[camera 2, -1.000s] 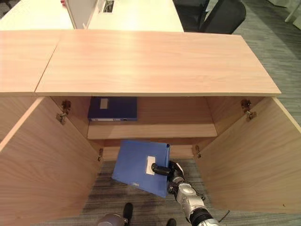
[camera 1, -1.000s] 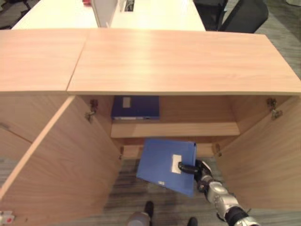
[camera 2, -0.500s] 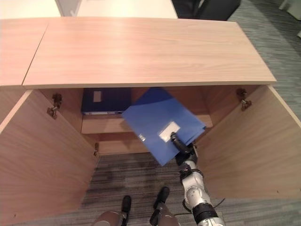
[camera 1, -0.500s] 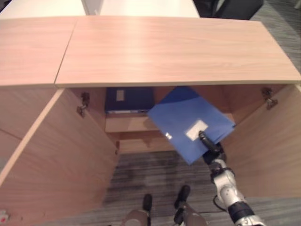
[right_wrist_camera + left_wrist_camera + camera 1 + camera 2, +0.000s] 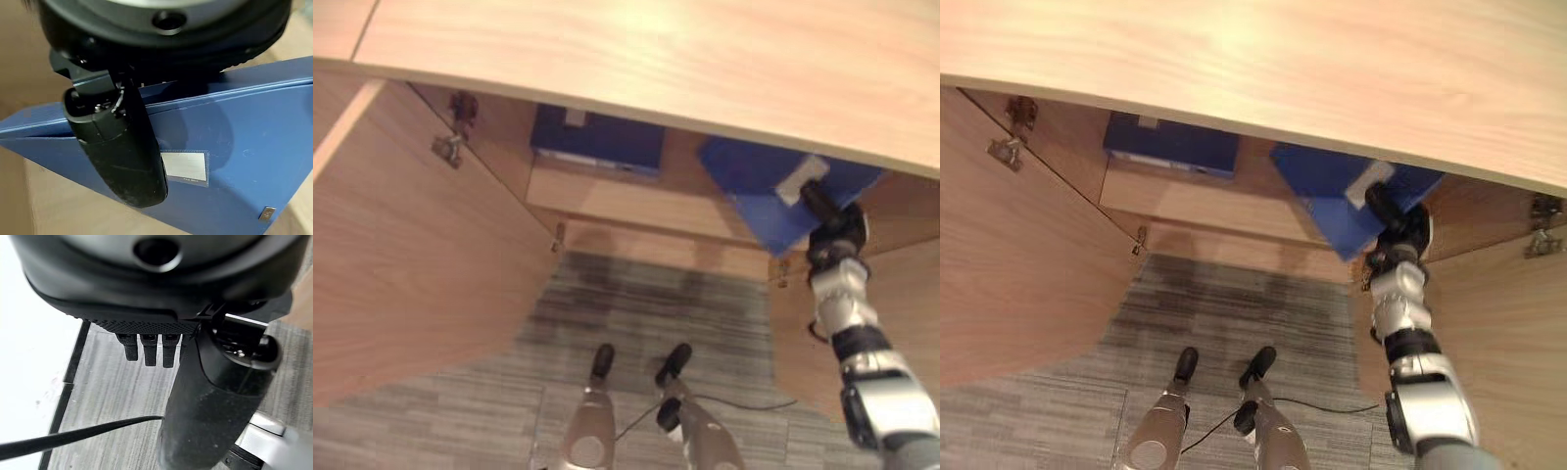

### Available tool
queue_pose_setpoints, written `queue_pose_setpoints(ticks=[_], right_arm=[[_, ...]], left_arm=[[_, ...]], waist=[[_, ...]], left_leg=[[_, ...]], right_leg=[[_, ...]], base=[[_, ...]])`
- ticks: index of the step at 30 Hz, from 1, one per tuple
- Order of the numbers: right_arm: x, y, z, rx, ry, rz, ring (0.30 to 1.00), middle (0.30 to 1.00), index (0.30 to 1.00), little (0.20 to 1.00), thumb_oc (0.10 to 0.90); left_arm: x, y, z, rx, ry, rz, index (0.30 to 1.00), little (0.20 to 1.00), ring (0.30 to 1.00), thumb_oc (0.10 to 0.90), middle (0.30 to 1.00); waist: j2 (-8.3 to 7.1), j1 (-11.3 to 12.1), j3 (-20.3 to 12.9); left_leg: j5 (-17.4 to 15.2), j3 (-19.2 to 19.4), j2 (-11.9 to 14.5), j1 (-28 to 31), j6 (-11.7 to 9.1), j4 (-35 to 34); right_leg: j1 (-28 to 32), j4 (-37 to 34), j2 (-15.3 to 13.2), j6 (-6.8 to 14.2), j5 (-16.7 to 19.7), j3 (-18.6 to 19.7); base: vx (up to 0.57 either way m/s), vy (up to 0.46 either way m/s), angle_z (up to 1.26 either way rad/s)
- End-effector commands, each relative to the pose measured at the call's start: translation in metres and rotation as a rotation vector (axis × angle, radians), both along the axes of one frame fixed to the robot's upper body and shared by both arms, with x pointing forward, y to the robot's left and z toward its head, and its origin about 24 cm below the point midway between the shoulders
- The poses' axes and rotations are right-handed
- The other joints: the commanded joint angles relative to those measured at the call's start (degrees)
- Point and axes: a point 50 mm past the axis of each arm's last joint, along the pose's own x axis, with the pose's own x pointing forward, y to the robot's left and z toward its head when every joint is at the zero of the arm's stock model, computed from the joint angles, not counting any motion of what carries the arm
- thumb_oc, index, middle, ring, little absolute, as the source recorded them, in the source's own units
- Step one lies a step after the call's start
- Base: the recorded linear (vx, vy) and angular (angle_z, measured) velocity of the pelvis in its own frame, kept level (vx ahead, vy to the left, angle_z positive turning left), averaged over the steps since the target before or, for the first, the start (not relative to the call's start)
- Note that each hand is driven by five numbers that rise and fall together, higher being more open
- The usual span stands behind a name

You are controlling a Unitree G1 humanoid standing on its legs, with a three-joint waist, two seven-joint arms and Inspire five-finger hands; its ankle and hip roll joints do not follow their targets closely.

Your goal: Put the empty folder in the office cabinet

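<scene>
Pinching blue folder: right hand | white label (print unreadable) | cabinet shelf

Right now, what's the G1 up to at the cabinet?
The right robot hand grips a blue folder and holds it partly inside the open office cabinet, at the upper shelf. A darker blue binder already lies on that shelf to the left. The left robot hand hangs idle over the carpet.

Dark blue binder lies flat at the left of the shelf, back in the shadow. Metal door hinge on the left inner wall. Grey striped carpet below.
</scene>
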Motion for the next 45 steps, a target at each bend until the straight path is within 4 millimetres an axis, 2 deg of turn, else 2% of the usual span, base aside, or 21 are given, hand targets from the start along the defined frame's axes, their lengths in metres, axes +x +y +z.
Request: queue_pose_setpoints(ticks=[1,2,4,5,10,11,12,15,17,23,27,28,29,34,37,40,45], right_arm=[[0.006,0.001,0.100,-0.246,-0.235,0.000,0.300,0.300,0.300,0.300,0.400],[0.010,-0.004,0.126,-0.371,-0.193,-0.051,0.300,0.300,0.300,0.300,0.400],[0.011,-0.007,0.136,-0.415,-0.166,-0.077,0.300,0.300,0.300,0.300,0.400],[0.012,-0.013,0.150,-0.437,-0.129,-0.118,0.300,0.300,0.300,0.300,0.400],[0.009,-0.024,0.165,-0.310,-0.143,-0.150,0.300,0.300,0.300,0.300,0.400],[0.006,-0.030,0.172,-0.282,-0.164,-0.174,0.300,0.300,0.300,0.300,0.400],[-0.002,-0.043,0.182,-0.237,-0.198,-0.214,0.300,0.300,0.300,0.300,0.400],[-0.007,-0.052,0.184,-0.217,-0.195,-0.241,0.300,0.300,0.300,0.300,0.400],[-0.009,-0.057,0.185,-0.208,-0.179,-0.271,0.300,0.300,0.300,0.300,0.400],[-0.031,-0.089,0.199,-0.192,-0.154,-0.413,0.300,0.300,0.300,0.300,0.400],[-0.038,-0.098,0.203,-0.190,-0.146,-0.461,0.300,0.300,0.300,0.300,0.400],[-0.042,-0.102,0.204,-0.202,-0.130,-0.495,0.832,0.832,0.832,0.832,0.755],[-0.042,-0.102,0.205,-0.203,-0.131,-0.495,0.900,0.900,0.900,0.900,0.800],[-0.046,-0.103,0.213,-0.284,-0.086,-0.574,0.900,0.900,0.900,0.900,0.800],[-0.047,-0.098,0.222,-0.450,-0.025,-0.645,0.900,0.900,0.900,0.900,0.800],[-0.048,-0.096,0.226,-0.512,0.007,-0.686,0.900,0.900,0.900,0.900,0.800],[-0.052,-0.099,0.229,-0.528,0.027,-0.724,0.900,0.900,0.900,0.900,0.800]], left_arm=[[-0.023,0.039,0.010,0.123,0.052,0.024,0.900,0.900,0.900,0.800,0.900],[-0.017,0.043,0.012,0.140,0.033,0.016,0.900,0.900,0.900,0.800,0.900],[-0.013,0.044,0.013,0.145,0.021,0.016,0.900,0.900,0.900,0.800,0.900],[-0.001,0.045,0.016,0.158,-0.014,-0.001,0.900,0.900,0.900,0.800,0.900],[0.017,0.048,0.020,0.184,-0.058,-0.039,0.900,0.900,0.900,0.800,0.900],[0.024,0.049,0.022,0.193,-0.076,-0.047,0.900,0.900,0.900,0.800,0.900],[0.043,0.049,0.026,0.208,-0.123,-0.079,0.900,0.900,0.900,0.800,0.900],[0.043,0.047,0.026,0.202,-0.128,-0.083,0.900,0.900,0.900,0.800,0.900],[0.036,0.049,0.026,0.213,-0.112,-0.084,0.900,0.900,0.900,0.800,0.900],[0.048,0.048,0.029,0.225,-0.148,-0.112,0.900,0.900,0.900,0.800,0.900],[0.050,0.047,0.030,0.229,-0.158,-0.122,0.900,0.900,0.900,0.800,0.900],[0.051,0.047,0.030,0.235,-0.156,-0.120,0.900,0.900,0.900,0.800,0.900],[0.051,0.047,0.030,0.234,-0.156,-0.120,0.900,0.900,0.900,0.800,0.900],[0.052,0.048,0.030,0.256,-0.154,-0.116,0.900,0.900,0.900,0.800,0.900],[0.053,0.046,0.030,0.270,-0.155,-0.111,0.900,0.900,0.900,0.800,0.900],[0.056,0.044,0.030,0.285,-0.156,-0.113,0.900,0.900,0.900,0.800,0.900],[0.059,0.042,0.029,0.291,-0.155,-0.123,0.900,0.900,0.900,0.800,0.900]], waist=[[-1.42,2.43,-1.70],[-1.74,2.87,-0.95],[-1.75,3.10,-0.67],[-1.57,3.48,0.14],[-0.88,4.22,1.34],[-0.74,4.44,2.16],[-0.02,4.05,3.86],[1.28,3.63,3.72],[1.61,3.85,3.33],[1.95,3.59,3.81],[2.12,3.40,3.85],[2.07,3.39,3.84],[2.11,3.32,3.83],[1.89,3.31,3.09],[1.67,3.04,2.67],[1.41,2.78,2.20],[1.44,2.62,1.50]], left_leg=[[-4.60,0.38,0.25,4.77,2.04,-2.52],[-4.00,-0.01,0.96,3.98,1.57,-3.05],[-3.65,-0.21,1.31,3.55,1.36,-3.40],[-3.04,-0.67,1.79,2.39,0.99,-3.70],[-2.24,-1.09,2.32,-0.09,0.14,-3.57],[-2.01,0.11,1.79,-2.00,-0.02,-2.04],[-1.23,5.11,0.42,-7.33,-0.31,2.90],[-1.24,8.08,0.45,-8.99,0.16,3.82],[-1.43,7.84,0.57,-8.53,0.71,2.57],[-0.26,7.04,-0.07,-8.98,0.87,-0.85],[0.51,6.27,-0.19,-8.84,0.40,-2.93],[0.84,6.08,-0.25,-8.85,0.16,-3.53],[0.92,6.05,-0.24,-8.84,0.14,-3.63],[1.79,5.57,-0.21,-8.68,-0.34,-5.40],[1.90,5.44,-0.30,-8.54,-0.48,-5.82],[1.80,5.16,-0.30,-8.52,-0.61,-5.89],[1.74,4.84,-0.44,-8.29,-0.57,-5.92]], right_leg=[[-0.76,6.52,-3.68,7.68,-4.84,1.58],[-2.03,7.50,-3.56,7.40,-5.43,0.94],[-2.67,7.90,-3.42,7.24,-5.77,0.64],[-4.00,8.86,-3.28,6.93,-6.34,-0.08],[-5.52,10.08,-3.73,6.55,-8.04,-1.85],[-5.25,9.97,-4.35,6.64,-8.11,-2.88],[-5.01,10.11,-6.12,6.88,-8.13,-5.51],[-6.45,11.79,-6.74,6.84,-8.23,-6.13],[-7.72,12.54,-6.51,6.68,-8.27,-5.72],[-10.34,13.04,-6.23,6.50,-8.53,-6.98],[-10.49,11.92,-5.70,6.70,-8.18,-7.84],[-10.45,11.38,-5.54,6.79,-8.04,-8.17],[-10.44,11.30,-5.51,6.78,-7.99,-8.21],[-10.25,9.94,-5.00,6.98,-7.52,-8.96],[-10.07,9.55,-4.85,7.03,-7.40,-9.29],[-9.80,9.12,-4.72,7.11,-7.25,-9.42],[-9.30,8.99,-4.77,7.16,-7.24,-9.77]], base=[[0.03,-0.111,0.16],[0.03,-0.113,0.19],[0.02,-0.096,0.16],[0.04,-0.123,0.15],[0.01,-0.090,0.14],[-0.10,-0.165,0.28],[-0.11,-0.154,0.34],[-0.03,0.015,0.85],[0.01,0.036,0.18],[0.00,-0.031,-0.07],[0.00,-0.035,0.07],[0.00,-0.022,0.05],[0.00,-0.021,0.05],[0.01,-0.017,0.07],[0.01,-0.005,0.07],[0.01,-0.005,0.04],[0.01,0.009,0.04]])
